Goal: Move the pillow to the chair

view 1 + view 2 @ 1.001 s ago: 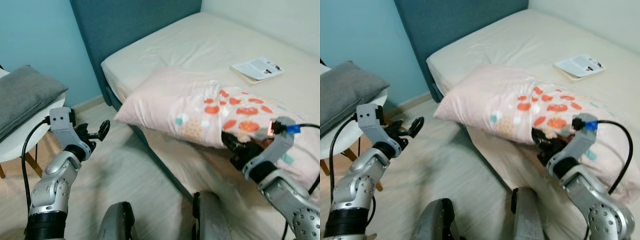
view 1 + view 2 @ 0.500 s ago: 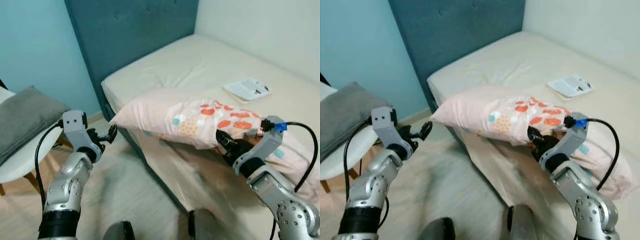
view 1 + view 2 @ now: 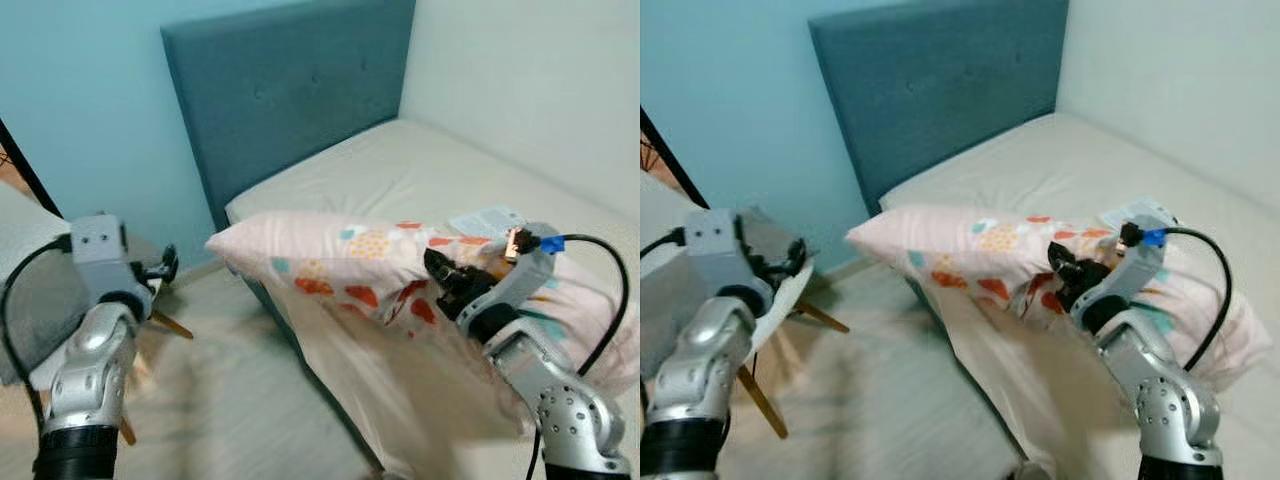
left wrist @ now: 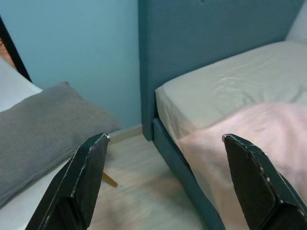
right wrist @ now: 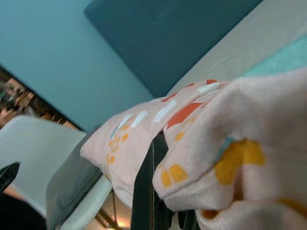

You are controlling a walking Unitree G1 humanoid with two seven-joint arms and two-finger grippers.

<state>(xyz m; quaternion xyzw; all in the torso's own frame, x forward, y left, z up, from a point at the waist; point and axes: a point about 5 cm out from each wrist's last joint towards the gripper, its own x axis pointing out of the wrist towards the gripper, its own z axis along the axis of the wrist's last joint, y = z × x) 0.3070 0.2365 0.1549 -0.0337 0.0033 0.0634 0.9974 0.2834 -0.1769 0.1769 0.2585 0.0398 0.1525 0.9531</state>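
The pink pillow (image 3: 340,262) with orange and teal patches is held up over the bed's near corner, its far end reaching out above the floor. My right gripper (image 3: 447,276) is shut on its cloth near the middle; in the right wrist view a black finger (image 5: 145,191) presses into the fabric (image 5: 249,120). The white chair (image 4: 12,93) with a grey cushion (image 4: 45,127) stands to my left. My left gripper (image 3: 163,268) hovers open beside the chair, its fingers (image 4: 91,177) spread wide with nothing between them.
The bed (image 3: 420,170) with a beige sheet and teal headboard (image 3: 290,100) stands against the wall on the right. A white booklet (image 3: 490,218) lies on it behind the pillow. Light wooden floor (image 3: 230,400) separates the bed and chair.
The view has swung up and leftward. My right gripper keeps its hold, and the pillow has risen off the mattress. My left arm has drawn back closer to the chair.
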